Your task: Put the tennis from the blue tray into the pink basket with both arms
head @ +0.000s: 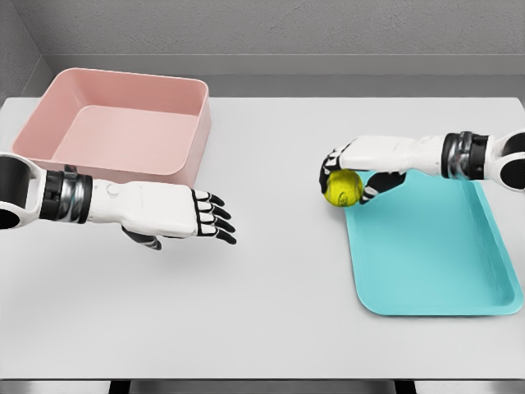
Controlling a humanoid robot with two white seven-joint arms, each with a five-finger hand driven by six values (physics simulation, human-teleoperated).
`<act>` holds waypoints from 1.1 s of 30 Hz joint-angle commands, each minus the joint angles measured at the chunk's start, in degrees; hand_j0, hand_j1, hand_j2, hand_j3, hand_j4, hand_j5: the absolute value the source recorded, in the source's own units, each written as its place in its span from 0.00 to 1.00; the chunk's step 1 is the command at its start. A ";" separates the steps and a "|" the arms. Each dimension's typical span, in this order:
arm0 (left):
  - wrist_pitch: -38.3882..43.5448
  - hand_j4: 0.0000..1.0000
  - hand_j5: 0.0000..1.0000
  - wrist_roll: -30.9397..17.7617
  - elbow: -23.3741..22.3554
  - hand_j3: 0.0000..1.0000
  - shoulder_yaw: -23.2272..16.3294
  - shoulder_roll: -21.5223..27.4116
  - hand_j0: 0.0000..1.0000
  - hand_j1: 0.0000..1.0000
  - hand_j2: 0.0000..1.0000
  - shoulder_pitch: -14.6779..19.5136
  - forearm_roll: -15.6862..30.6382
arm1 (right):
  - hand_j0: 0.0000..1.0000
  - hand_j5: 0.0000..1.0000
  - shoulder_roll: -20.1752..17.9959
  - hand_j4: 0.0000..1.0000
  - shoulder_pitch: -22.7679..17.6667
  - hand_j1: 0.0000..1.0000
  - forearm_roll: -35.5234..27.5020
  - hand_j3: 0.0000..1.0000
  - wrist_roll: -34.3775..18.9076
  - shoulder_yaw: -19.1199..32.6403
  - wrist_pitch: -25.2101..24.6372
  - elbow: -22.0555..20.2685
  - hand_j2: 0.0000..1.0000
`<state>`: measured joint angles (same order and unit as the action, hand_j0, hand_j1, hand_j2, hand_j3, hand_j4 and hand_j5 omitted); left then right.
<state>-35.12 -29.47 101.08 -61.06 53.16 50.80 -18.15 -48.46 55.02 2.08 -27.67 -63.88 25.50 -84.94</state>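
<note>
Tennis ball (344,187), yellow-green, sat in your right hand (354,174), whose fingers were curled around it, right at the blue tray's (426,254) 11 o'clock corner. The tray itself lay at about 4 o'clock on the white table (279,279). Your left hand (168,212) reached in from 9 o'clock, fingers stretched out flat and holding nothing, just beside the near wall of the pink basket (123,123), which stood at 10 o'clock.
</note>
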 commanded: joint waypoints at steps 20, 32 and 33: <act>0.12 1.00 1.00 0.02 0.00 1.00 0.07 0.28 1.00 1.00 1.00 -0.09 0.39 | 0.54 0.54 10.84 0.54 -2.02 0.54 -0.33 0.54 -1.95 -0.72 0.08 0.47 0.54; 0.12 1.00 1.00 0.02 0.00 1.00 -0.02 0.36 1.00 1.00 1.00 -0.09 0.48 | 0.55 0.55 14.35 0.55 -3.60 0.55 -0.06 0.55 -2.04 -1.33 0.17 1.97 0.55; 0.12 1.00 1.00 0.02 0.00 1.00 -0.02 0.36 1.00 1.00 1.00 -0.09 0.48 | 0.58 0.58 14.35 0.58 -3.60 0.58 -0.06 0.58 -2.04 -1.33 0.17 2.05 0.58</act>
<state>-35.12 -29.47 101.08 -61.11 53.48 50.71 -17.97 -34.29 51.42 2.36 -29.73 -65.21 25.71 -83.20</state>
